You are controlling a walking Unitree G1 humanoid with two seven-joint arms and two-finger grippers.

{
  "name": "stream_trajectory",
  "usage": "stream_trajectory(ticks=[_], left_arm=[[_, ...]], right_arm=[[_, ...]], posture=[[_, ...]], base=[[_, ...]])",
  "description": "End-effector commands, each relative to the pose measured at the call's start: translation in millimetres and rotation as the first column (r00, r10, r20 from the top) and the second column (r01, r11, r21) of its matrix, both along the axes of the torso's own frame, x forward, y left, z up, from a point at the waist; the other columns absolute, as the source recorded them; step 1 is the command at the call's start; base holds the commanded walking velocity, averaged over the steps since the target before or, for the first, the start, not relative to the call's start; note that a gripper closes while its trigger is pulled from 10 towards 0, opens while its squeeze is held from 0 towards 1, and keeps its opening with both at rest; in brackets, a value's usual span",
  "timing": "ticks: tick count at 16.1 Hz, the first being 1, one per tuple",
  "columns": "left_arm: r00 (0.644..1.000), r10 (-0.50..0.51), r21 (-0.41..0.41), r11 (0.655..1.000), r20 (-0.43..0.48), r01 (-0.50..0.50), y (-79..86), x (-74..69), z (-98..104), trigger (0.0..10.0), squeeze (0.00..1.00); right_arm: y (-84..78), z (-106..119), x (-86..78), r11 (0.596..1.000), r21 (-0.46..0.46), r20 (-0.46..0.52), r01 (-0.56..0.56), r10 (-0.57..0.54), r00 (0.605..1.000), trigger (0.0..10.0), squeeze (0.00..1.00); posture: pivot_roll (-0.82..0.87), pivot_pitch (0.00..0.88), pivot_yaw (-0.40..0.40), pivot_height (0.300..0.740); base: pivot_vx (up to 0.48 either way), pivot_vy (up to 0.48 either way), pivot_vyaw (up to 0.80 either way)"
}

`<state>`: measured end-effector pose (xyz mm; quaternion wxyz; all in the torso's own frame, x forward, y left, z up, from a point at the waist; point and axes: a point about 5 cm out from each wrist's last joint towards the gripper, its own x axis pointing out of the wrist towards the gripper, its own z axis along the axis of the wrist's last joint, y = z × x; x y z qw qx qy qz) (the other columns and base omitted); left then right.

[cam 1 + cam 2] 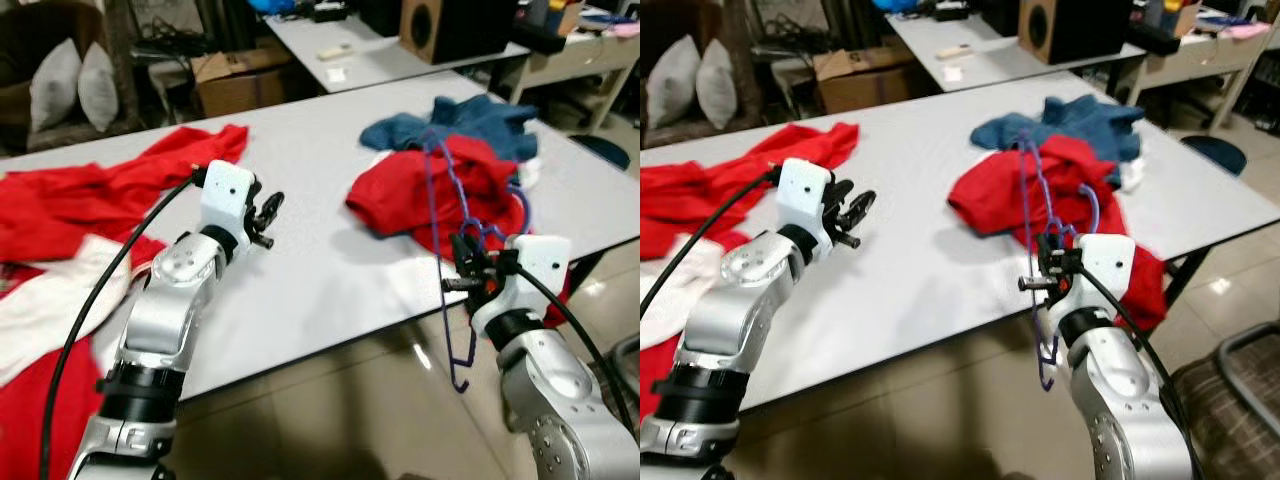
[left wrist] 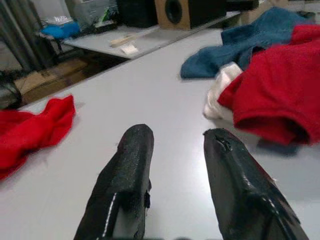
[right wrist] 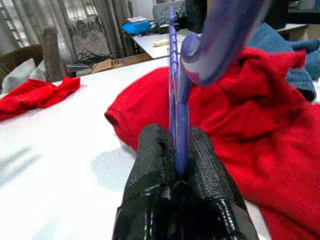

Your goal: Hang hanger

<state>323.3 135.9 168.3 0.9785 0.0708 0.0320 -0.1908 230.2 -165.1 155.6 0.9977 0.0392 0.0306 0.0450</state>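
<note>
The right claw [image 1: 468, 268] is pinching a thin purple hanger [image 1: 452, 225] at the near right edge of the white worktop [image 1: 320, 250]. In the right wrist view the two black fingers [image 3: 155, 165] are pressed tight on the purple hanger bar, one on each side. The hanger stands almost upright. Its top is free in the air in front of a red shirt [image 1: 425, 190] and its lowest part hangs down past the worktop edge, over the floor [image 1: 340, 420].

The red shirt lies in a heap on the right side of the worktop. A blue cloth [image 1: 470, 122] lies just behind it, on the far side, touching it. A bit of white cloth [image 2: 220, 92] peeks out where the two meet.

The left claw [image 1: 265, 218] is held out above the middle of the worktop. Its fingers [image 2: 127, 170] are spread apart with nothing between them.

On the left side of the worktop lies more red cloth [image 1: 110, 190] with a white cloth [image 1: 60, 300] beside it. Farther back stand another table [image 1: 370, 50], a cardboard box [image 1: 240, 80] and a speaker [image 1: 435, 25].
</note>
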Motion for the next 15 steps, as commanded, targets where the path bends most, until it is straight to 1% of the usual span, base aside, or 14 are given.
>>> stream_trajectory(ticks=[1, 7, 10, 12, 13, 15], left_arm=[[1.000, -0.011, 0.012, 1.000, 0.002, 0.011, -2.3, -0.2, 1.0, 10.0, 0.00], [1.000, -0.014, 0.024, 1.000, 0.004, 0.014, -2.2, 2.9, 2.3, 10.0, 0.00], [1.000, -0.014, 0.018, 1.000, 0.001, 0.014, -3.6, 1.9, -0.1, 10.0, 0.00], [0.999, -0.043, 0.038, 0.998, 0.026, 0.042, -5.3, 1.0, 1.5, 10.0, 0.00], [0.999, -0.028, 0.045, 0.999, 0.023, 0.027, -5.1, 1.9, 1.5, 10.0, 0.00], [0.999, -0.026, 0.058, 0.998, 0.028, 0.024, -5.7, 2.6, 0.2, 10.0, 0.00]], right_arm=[[-2.8, 2.5, 1.4, 1.000, -0.007, 0.013, 0.018, -0.018, 1.000, 10.0, 0.00], [-6.2, 1.3, -0.3, 0.999, -0.013, 0.010, 0.032, -0.031, 0.999, 10.0, 0.00], [-6.6, 1.3, 0.6, 0.999, -0.024, 0.007, 0.024, -0.024, 1.000, 10.0, 0.00], [-5.2, 0.5, -0.2, 0.999, -0.023, 0.006, 0.024, -0.023, 1.000, 10.0, 0.00], [-4.8, -0.2, -0.8, 1.000, -0.022, 0.004, 0.022, -0.021, 1.000, 10.0, 0.00], [-5.2, -0.8, -1.2, 1.000, -0.026, 0.000, 0.016, -0.016, 1.000, 10.0, 0.00]], posture=[[-0.04, 0.000, 0.079, 0.740], [-0.05, 0.000, 0.082, 0.740], [-0.06, 0.000, 0.082, 0.740], [-0.06, 0.000, 0.086, 0.740], [-0.06, 0.000, 0.086, 0.740], [-0.07, 0.000, 0.084, 0.740]], base=[[0.000, 0.405, 0.00], [0.000, 0.406, 0.00], [0.000, 0.406, 0.00], [0.000, 0.000, 0.00], [0.000, 0.000, 0.00], [0.000, -0.480, 0.00]])
